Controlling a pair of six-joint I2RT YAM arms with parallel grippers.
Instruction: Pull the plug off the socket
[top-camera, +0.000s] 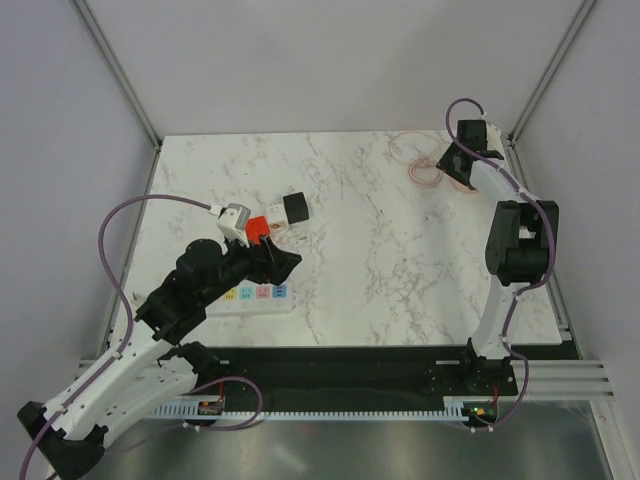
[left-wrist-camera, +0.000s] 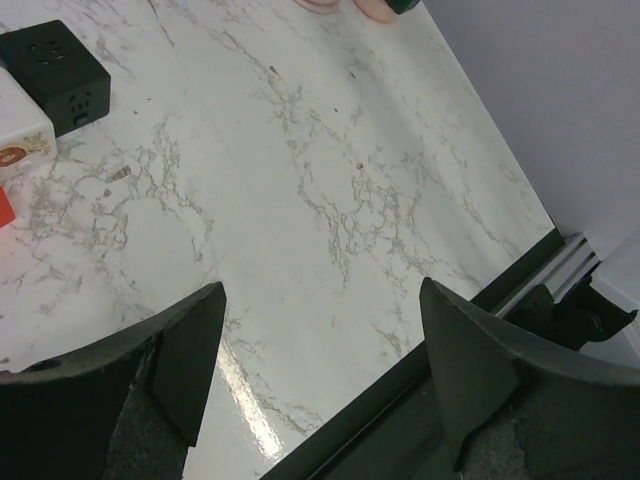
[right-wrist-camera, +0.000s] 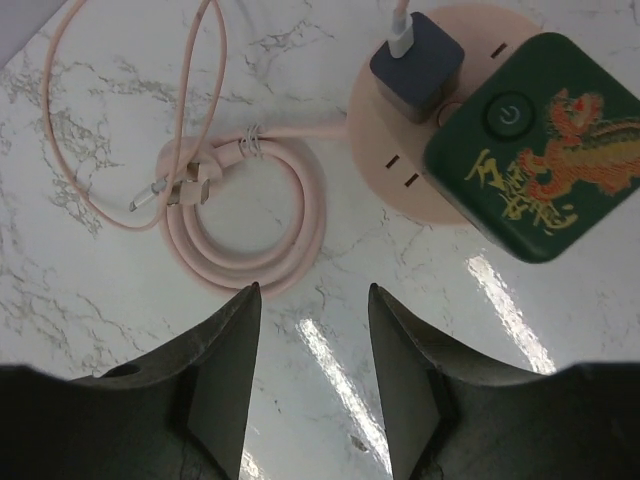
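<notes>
The white power strip (top-camera: 258, 293) with pastel outlets lies near the table's front left; my left arm hides its left part. No plug shows in the outlets I can see. My left gripper (top-camera: 290, 262) hovers just beyond the strip, open and empty, and it also shows in the left wrist view (left-wrist-camera: 320, 340) over bare marble. A black cube adapter (top-camera: 295, 207) (left-wrist-camera: 55, 75), a white adapter (left-wrist-camera: 20, 135) and a red one (top-camera: 258, 228) lie loose just behind it. My right gripper (top-camera: 458, 162) (right-wrist-camera: 312, 300) is open and empty at the far right.
Below the right gripper is a round pink socket (right-wrist-camera: 400, 160) with a dark blue plug (right-wrist-camera: 415, 65) and a green charger (right-wrist-camera: 540, 150) in it, beside a coiled pink cord (right-wrist-camera: 245, 215). The table's front edge (left-wrist-camera: 420, 360) runs close to the left gripper.
</notes>
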